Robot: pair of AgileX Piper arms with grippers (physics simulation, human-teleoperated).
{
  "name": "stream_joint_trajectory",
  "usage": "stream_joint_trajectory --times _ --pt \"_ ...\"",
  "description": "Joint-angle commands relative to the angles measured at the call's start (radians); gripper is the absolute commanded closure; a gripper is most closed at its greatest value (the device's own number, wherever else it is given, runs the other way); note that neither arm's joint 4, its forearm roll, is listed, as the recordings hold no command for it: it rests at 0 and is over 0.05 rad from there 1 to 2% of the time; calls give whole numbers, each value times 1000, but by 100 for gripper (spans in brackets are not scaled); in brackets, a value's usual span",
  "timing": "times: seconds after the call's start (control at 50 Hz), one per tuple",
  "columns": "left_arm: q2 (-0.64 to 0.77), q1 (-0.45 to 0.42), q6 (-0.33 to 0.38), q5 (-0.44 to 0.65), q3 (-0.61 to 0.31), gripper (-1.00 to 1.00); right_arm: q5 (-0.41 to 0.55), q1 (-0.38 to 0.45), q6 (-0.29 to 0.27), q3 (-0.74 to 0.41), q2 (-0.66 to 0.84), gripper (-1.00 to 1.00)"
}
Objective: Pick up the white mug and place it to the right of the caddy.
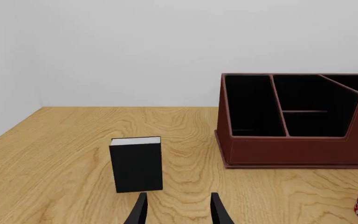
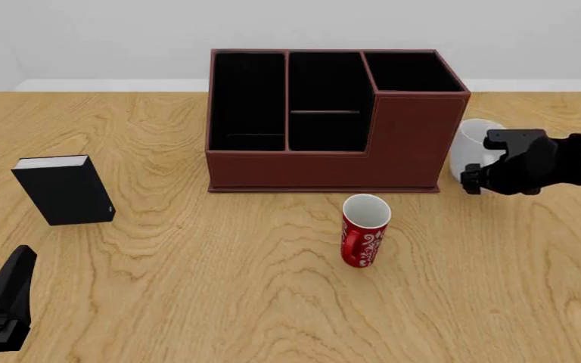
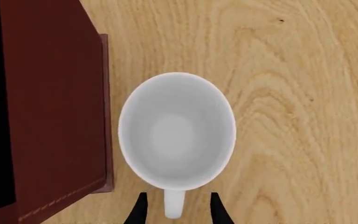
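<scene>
The white mug stands upright on the wood just right of the caddy, seen from straight above in the right wrist view. My right gripper hangs over it, open, its fingers on either side of the mug's handle with a gap on each side. From the front, the white mug shows partly behind the right gripper, beside the reddish-brown caddy. My left gripper is open and holds nothing, low at the table's near left.
A red mug with a white pattern stands in front of the caddy, near its right end. A small black book stands upright at the left, just ahead of the left gripper. The table's far edge meets a pale wall.
</scene>
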Motion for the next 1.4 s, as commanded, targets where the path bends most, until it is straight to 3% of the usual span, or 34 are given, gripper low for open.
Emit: stream_joint_trajectory --times 0.02,0.32,0.52,1.4 --pt "0 0 0 0 0 -100 -2 4 7 5 -4 -100" --pt "0 0 0 0 0 -100 -12 13 13 28 -21 -100" --pt "0 0 0 0 0 -100 -35 -15 -18 72 -57 -100" --pt "0 0 0 0 0 -100 -64 5 -13 166 -171 -100"
